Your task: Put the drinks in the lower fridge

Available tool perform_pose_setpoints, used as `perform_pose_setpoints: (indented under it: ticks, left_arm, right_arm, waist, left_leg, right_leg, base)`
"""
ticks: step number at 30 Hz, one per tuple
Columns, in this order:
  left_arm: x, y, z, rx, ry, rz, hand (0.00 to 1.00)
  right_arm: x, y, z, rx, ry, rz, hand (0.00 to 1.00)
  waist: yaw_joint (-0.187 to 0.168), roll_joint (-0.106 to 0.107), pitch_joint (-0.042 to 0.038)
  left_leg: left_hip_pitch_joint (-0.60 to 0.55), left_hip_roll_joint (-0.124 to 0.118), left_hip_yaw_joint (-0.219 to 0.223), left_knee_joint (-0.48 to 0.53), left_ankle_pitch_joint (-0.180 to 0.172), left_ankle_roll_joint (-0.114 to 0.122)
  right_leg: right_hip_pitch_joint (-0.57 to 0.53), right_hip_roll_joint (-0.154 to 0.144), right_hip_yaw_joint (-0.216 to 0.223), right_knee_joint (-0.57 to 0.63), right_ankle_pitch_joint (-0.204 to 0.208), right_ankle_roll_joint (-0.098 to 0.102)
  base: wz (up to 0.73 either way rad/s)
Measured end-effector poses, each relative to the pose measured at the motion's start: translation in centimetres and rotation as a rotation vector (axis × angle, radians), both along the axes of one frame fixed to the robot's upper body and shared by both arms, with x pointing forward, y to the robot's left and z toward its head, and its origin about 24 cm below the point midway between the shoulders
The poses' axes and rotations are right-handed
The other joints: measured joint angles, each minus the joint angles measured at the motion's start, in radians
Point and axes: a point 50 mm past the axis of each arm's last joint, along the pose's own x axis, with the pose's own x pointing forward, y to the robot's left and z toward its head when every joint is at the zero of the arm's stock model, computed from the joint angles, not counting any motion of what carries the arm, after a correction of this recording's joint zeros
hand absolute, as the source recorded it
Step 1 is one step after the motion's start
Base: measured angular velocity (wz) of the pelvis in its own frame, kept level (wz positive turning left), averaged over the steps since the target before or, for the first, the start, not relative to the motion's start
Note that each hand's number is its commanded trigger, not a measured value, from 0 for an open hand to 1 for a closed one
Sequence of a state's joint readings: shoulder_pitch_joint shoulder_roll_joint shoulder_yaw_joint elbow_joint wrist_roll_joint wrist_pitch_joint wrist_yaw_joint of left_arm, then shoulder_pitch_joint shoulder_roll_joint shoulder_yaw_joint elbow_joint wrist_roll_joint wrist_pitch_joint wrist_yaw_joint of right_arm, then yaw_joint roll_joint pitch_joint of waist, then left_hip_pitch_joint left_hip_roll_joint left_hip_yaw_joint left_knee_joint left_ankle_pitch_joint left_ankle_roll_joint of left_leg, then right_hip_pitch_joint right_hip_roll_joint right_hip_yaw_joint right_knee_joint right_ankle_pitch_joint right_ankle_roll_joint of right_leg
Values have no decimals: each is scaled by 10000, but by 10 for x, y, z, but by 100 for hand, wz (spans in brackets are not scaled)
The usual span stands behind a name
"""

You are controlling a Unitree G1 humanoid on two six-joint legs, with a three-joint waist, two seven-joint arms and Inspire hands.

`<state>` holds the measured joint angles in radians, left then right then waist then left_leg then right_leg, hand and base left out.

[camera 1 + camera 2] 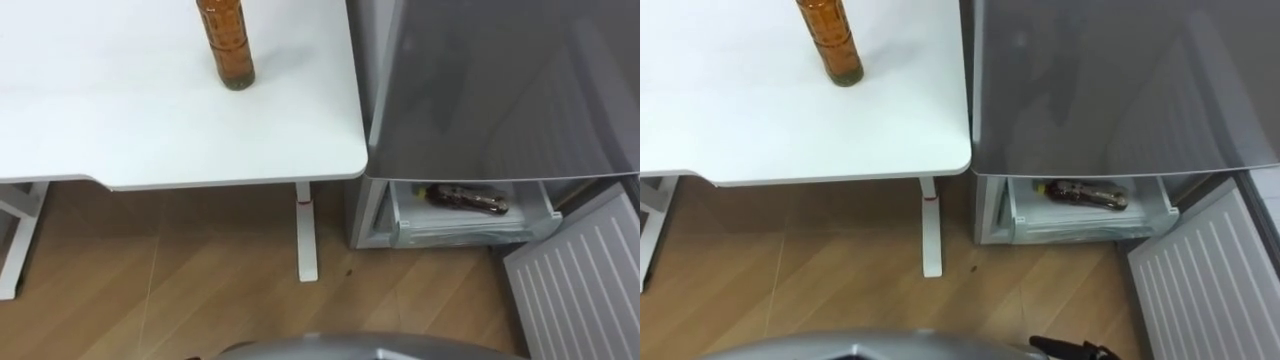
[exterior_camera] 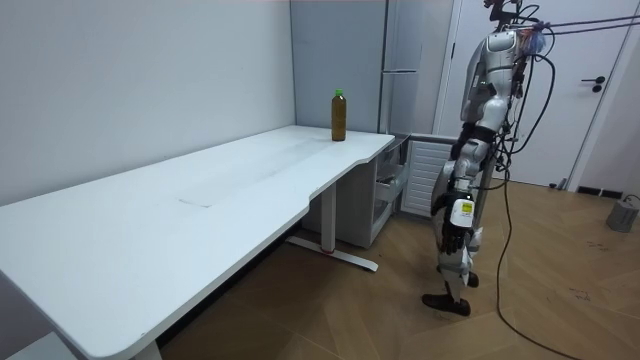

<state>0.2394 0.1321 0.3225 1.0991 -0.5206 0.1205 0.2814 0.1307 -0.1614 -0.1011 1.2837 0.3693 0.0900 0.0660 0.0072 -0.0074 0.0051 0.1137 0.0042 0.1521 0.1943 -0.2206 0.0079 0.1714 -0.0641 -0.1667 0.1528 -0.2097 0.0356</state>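
1. We see the fridge (image 1: pixel 500 90) standing at the end of a white table (image 1: pixel 150 130), the two just beside each other.
2. Its lower door (image 1: pixel 580 280) is swung open (the ribbed white inner face is towards us), while the grey upper door is closed.
3. A clear drawer (image 1: pixel 470 228) sticks out of the lower fridge, below the upper door.
4. One bottle (image 1: pixel 468 199) of dark drink lies on its side in that drawer, lengthways across the fridge's front.
5. A second bottle (image 1: pixel 224 45) of brown drink stands upright on the table, near the corner next to the fridge. It is outside the fridge and touched by nothing (the room view shows it has a green cap).
6. The robot stands on the wooden floor in front of the fridge, facing it and the table end, a step back from the open door.
7. The left hand (image 2: pixel 455 157) hangs low on the robot's side away from the fridge. It is wide open and holding nothing.
8. We cannot tell the state of the right hand.
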Motion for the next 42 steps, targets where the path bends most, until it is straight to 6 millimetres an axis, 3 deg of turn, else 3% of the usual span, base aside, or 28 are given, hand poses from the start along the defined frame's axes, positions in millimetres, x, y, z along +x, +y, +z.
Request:
perform_pose_setpoints:
  ticks: [4,10,12,17,21,26,27,30,33,42]
  left_arm:
    - [13,10,6,793,-359,682,0]
    - [78,39,41,3240,-2636,832,0]
    - [90,43,52,3849,-3180,947,0]
    - [108,53,79,5620,-3836,1443,0]
    - [118,58,104,7372,-4315,781,0]
    - [138,59,137,8716,-5722,355,0]
    - [142,58,143,8939,-6036,260,0]
    - [150,57,159,9286,-6783,202,0]
    - [159,53,174,9607,-7549,-52,0]
    - [185,30,205,9819,-9600,-2315,0]
  right_arm:
    - [-2,-1,0,-48,54,-4,0]
    - [1,-8,2,-538,117,690,0]
    - [-4,-9,3,-584,166,663,0]
    - [-4,-12,4,-784,113,570,0]
    - [-3,-11,3,-776,60,733,0]
    - [-3,-10,3,-726,1,1196,0]
    - [-3,-11,4,-733,11,1221,0]
    - [-2,-10,3,-764,-68,1230,0]
    - [-2,-10,3,-744,-56,1238,0]
    - [2,-8,4,-416,-401,1569,0]
  waist:
    - [28,55,-26]
    - [230,157,-25]
    - [222,205,-33]
    - [232,282,-85]
    - [255,246,-119]
    - [116,189,-113]
    - [77,116,-72]
    - [0,169,-102]
    - [-33,139,-84]
    - [-190,157,-33]
  left_leg:
    - [147,10,1,-75,-17,-7]
    - [144,24,11,-63,-15,-5]
    - [126,30,14,-42,-15,-6]
    - [89,30,-10,-50,-14,-7]
    - [171,21,-54,-41,-7,-13]
    - [163,-4,-211,-112,-13,-10]
    - [173,-5,-211,-124,-15,-10]
    - [169,-3,-207,-54,-13,-11]
    - [183,-16,-214,-32,-11,-9]
    - [121,6,-221,-94,-11,-11]
  right_leg:
    - [88,12,-7,31,4,-6]
    - [88,14,33,162,11,-17]
    - [66,17,36,164,14,-21]
    - [29,30,31,155,15,-23]
    - [68,31,-9,152,15,-23]
    - [176,28,-73,140,14,-21]
    - [187,28,-81,132,13,-19]
    - [189,31,-93,93,13,-20]
    - [213,31,-55,-3,25,-31]
    - [188,57,32,-3,26,-34]
  base:
    - [-2]
    - [-1]
    - [0]
    - [0]
    - [2]
    - [8]
    - [0]
    - [0]
    - [-1]
    - [0]
